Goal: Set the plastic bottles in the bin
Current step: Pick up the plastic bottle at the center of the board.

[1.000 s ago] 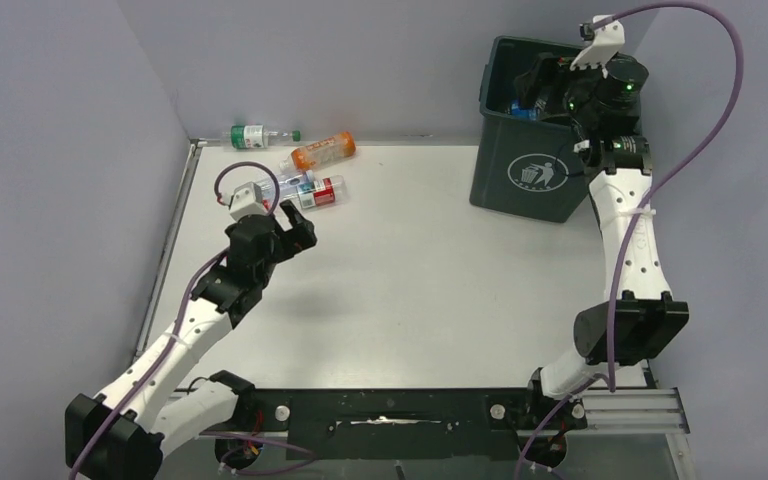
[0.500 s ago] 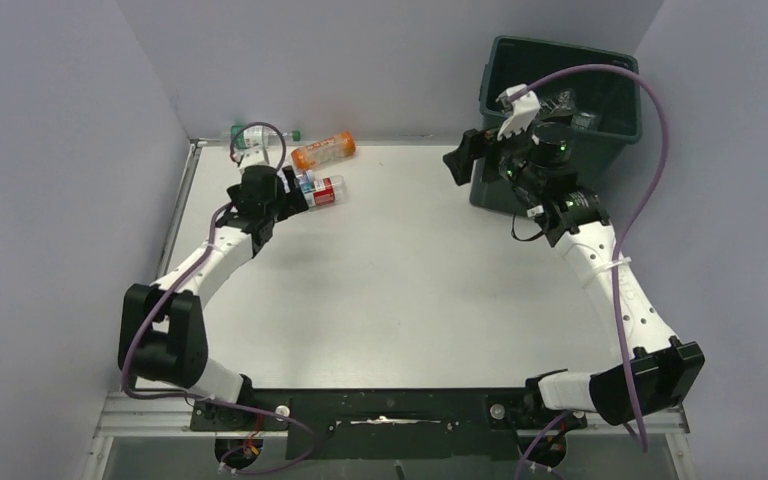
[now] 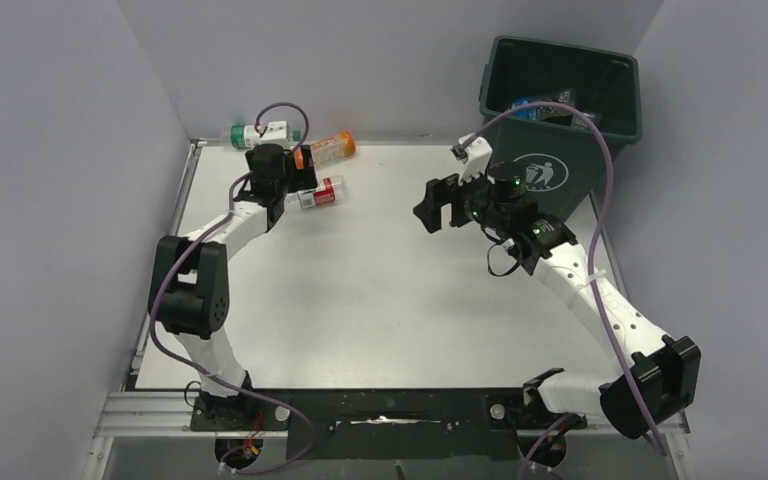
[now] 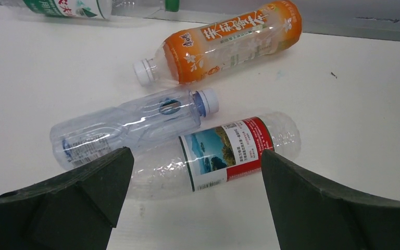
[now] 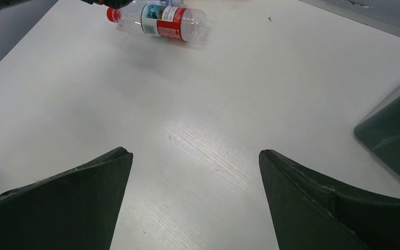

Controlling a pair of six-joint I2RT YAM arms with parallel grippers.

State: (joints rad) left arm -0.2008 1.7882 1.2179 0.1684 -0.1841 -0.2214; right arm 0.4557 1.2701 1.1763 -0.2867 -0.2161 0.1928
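Several plastic bottles lie at the table's far left: a green-labelled one point(image 3: 245, 135) point(image 4: 67, 6), an orange one point(image 3: 325, 150) point(image 4: 224, 39), a clear white-capped one point(image 4: 130, 125) and a clear red-labelled one point(image 3: 322, 192) point(image 4: 229, 151) point(image 5: 161, 21). My left gripper point(image 3: 295, 178) point(image 4: 195, 154) is open, its fingers above the bottles without touching them. The dark green bin point(image 3: 560, 48) point(image 5: 396, 135) stands at the far right with bottles point(image 3: 532, 105) inside. My right gripper point(image 3: 435, 205) point(image 5: 195, 153) hangs open and empty over the table, left of the bin.
Grey walls close the table at the left and the back. A metal rail point(image 3: 165, 250) runs along the table's left edge. The green-labelled bottle rests against the back wall. White tabletop point(image 3: 390, 290) stretches between the two arms.
My left gripper has reached forward from mid-left to the bottle cluster. My right gripper has swung from over the bin down and left over the table, empty.
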